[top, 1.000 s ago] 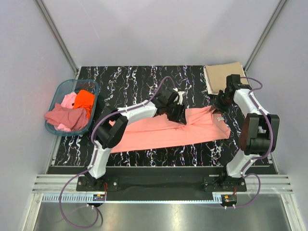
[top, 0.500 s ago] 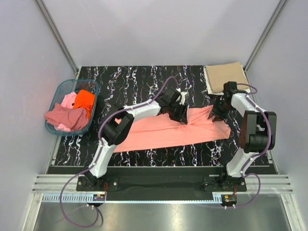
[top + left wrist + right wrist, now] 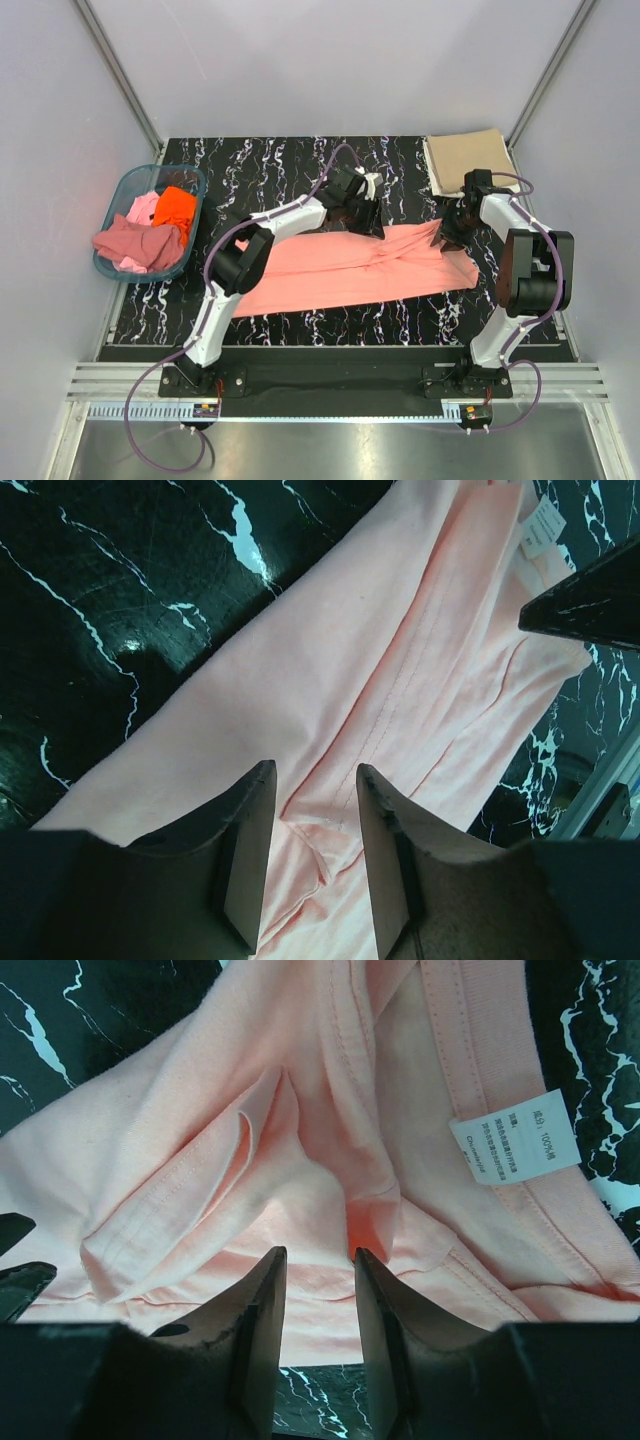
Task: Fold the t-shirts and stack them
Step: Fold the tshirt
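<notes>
A salmon-pink t-shirt (image 3: 350, 268) lies folded into a long band across the table. My left gripper (image 3: 362, 215) hovers over the middle of its far edge. In the left wrist view the gripper (image 3: 315, 770) is open, with a creased seam of the shirt (image 3: 330, 680) lying below the gap. My right gripper (image 3: 447, 232) is at the shirt's right, collar end. It (image 3: 320, 1253) is open just above bunched fabric (image 3: 200, 1140) next to the white care label (image 3: 515, 1135). A folded tan t-shirt (image 3: 465, 162) lies at the far right corner.
A teal plastic basket (image 3: 120, 190) at the left edge holds orange (image 3: 175, 208), light pink (image 3: 143, 207) and dusty rose (image 3: 130, 245) t-shirts, the last one hanging over its rim. Grey walls close in the black marbled table (image 3: 270, 170) on three sides.
My left gripper has drawn back from the shirt toward the far side, leaving the fabric flatter. My right gripper has come down onto the collar end, and its jaws have widened.
</notes>
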You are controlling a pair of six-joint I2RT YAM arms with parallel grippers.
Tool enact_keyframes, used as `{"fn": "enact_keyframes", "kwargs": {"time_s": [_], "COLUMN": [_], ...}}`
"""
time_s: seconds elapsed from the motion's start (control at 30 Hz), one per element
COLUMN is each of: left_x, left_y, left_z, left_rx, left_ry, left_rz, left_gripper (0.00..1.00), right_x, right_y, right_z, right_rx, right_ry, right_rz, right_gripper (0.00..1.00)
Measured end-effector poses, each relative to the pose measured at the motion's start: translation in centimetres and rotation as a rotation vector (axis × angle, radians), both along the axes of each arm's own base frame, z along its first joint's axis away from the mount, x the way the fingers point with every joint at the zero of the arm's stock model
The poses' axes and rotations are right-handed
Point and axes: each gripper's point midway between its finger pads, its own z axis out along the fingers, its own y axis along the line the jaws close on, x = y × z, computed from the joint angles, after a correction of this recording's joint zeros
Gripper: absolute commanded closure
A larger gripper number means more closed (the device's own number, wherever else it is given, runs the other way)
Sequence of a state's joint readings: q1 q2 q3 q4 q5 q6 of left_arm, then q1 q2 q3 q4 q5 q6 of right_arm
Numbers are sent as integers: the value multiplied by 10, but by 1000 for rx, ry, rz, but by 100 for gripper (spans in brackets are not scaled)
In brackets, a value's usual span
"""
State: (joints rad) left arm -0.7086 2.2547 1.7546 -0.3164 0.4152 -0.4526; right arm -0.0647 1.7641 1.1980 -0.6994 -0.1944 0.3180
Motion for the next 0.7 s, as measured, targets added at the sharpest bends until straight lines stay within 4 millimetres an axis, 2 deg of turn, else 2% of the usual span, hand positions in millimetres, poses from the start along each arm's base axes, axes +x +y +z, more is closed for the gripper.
{"fn": "enact_keyframes", "kwargs": {"time_s": [0.2, 0.43, 0.7], "left_x": [1, -25, -33], "left_y": [1, 15, 7], "left_z": [-1, -17, -9], "left_rx": [1, 109, 173], "left_ry": [-25, -125, -283], "left_rz": [-19, -138, -244], "left_gripper": [59, 57, 56], "right_x": [0, 4, 14], "right_y": [2, 2, 3], "right_z": [1, 4, 18], "right_rx": [9, 17, 28], "right_ry": [-1, -7, -48], "right_rz": [3, -27, -68], "right_gripper": [62, 63, 62]}}
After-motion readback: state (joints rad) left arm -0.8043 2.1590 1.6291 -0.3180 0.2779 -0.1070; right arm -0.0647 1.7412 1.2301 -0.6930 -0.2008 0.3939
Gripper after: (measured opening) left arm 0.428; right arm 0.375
